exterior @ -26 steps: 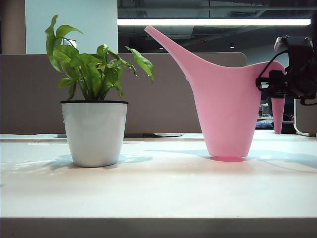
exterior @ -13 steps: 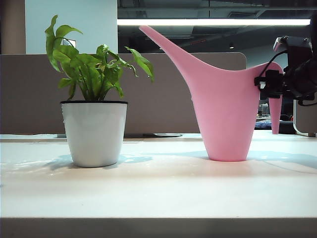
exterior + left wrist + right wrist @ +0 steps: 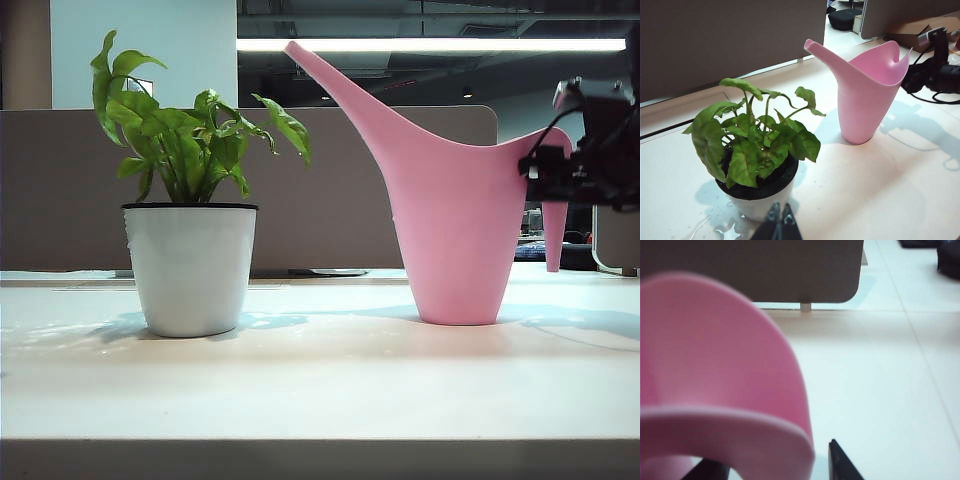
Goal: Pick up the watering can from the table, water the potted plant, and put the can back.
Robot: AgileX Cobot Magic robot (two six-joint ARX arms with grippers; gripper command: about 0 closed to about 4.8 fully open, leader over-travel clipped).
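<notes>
The watering can (image 3: pixel 455 230) stands upright on the white worktop (image 3: pixel 320 380), right of centre in the exterior view, its flat base fully down on the surface. Its long spout rises up and to the left, towards the potted plant (image 3: pixel 190 260), which stands well apart from it on the left side of the worktop. The plant's green leaves spread above a white pot with a thin black rim.

The right gripper (image 3: pixel 590 165) is at the far right of the exterior view, level with the can's top rear edge, where the thin handle (image 3: pixel 553 235) droops down. In the right wrist view the can (image 3: pixel 715 370) fills the left half of the frame as a blurred pink curve, and one dark finger (image 3: pixel 840 462) shows clear of it on one side, with the other dark finger on the opposite side of the handle band; the fingers stand parted around the handle, and whether they touch it cannot be told.

The left gripper (image 3: pixel 777 222) hangs high above the worktop, clear of the plant (image 3: pixel 757 150), its fingers (image 3: pixel 788 220) pressed together with nothing between them. From that view the can (image 3: pixel 865 95) sits beyond the plant, with water drops on the worktop (image 3: pixel 865 190) near the pot
</notes>
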